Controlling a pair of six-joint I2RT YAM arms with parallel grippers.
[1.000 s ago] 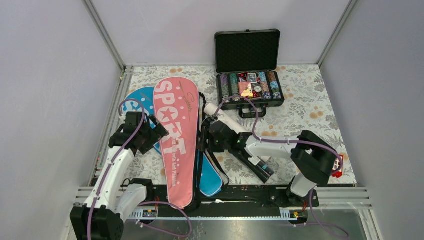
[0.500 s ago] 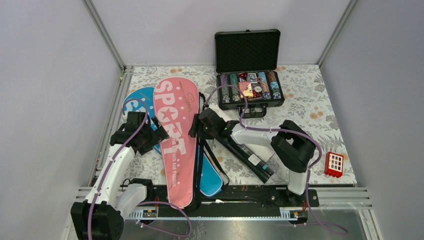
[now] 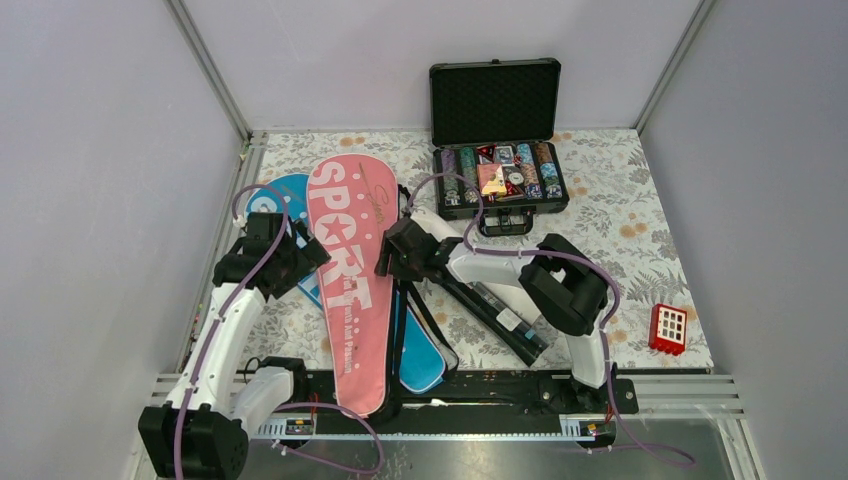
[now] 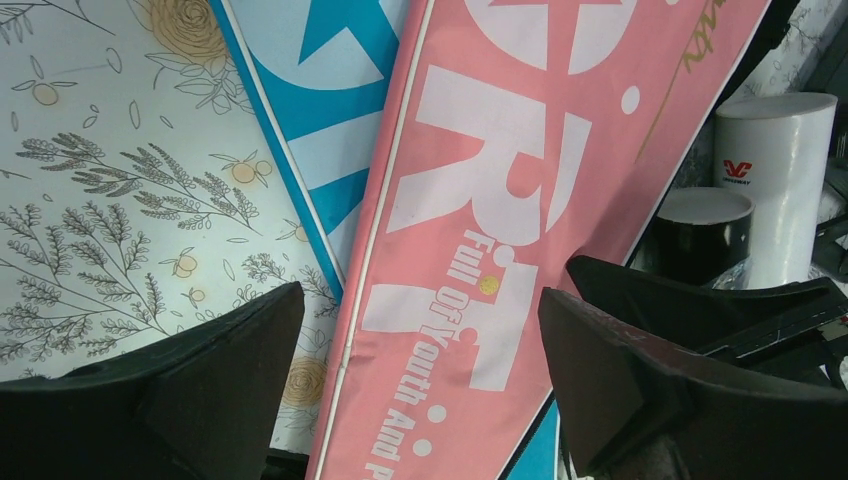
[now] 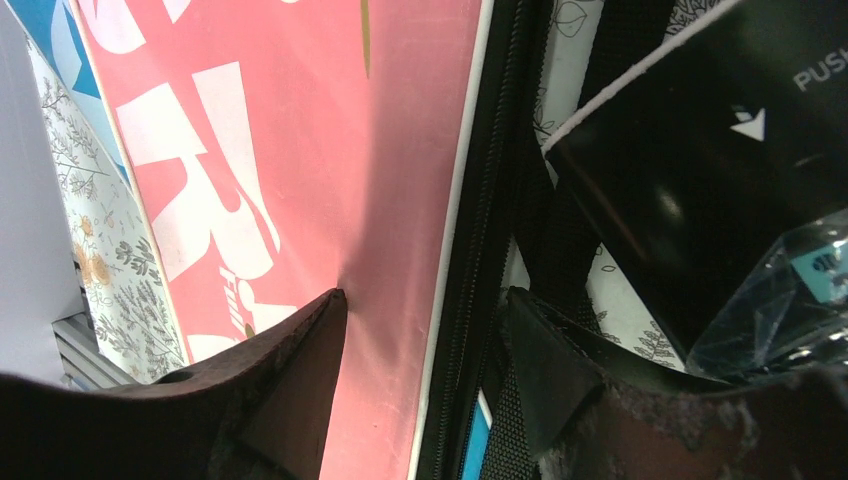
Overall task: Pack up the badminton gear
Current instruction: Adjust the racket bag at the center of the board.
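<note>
A pink "SPORT" cover (image 3: 345, 270) lies over a blue cover (image 3: 272, 196) on the left of the table. A white tube (image 3: 426, 216) and a dark tube (image 3: 500, 315) lie to its right. My left gripper (image 3: 300, 262) hovers open over the pink cover's (image 4: 480, 230) left edge, with the blue cover (image 4: 320, 120) beyond it. My right gripper (image 5: 425, 300) is open and straddles the pink cover's (image 5: 300, 150) black zipper edge. Its left finger (image 5: 300, 370) presses a dimple into the fabric. The dark tube (image 5: 690, 180) lies beside it. No rackets or shuttlecocks show.
An open black case of poker chips (image 3: 500, 170) stands at the back centre. A small red block (image 3: 668, 328) sits near the right front. Black straps (image 3: 420, 310) trail between the covers and the tubes. A metal rail (image 3: 450, 385) runs along the near edge.
My right arm shifted left and slightly down at the pink cover's right edge, fully uncovering the red block. My left gripper shifted slightly up and left.
</note>
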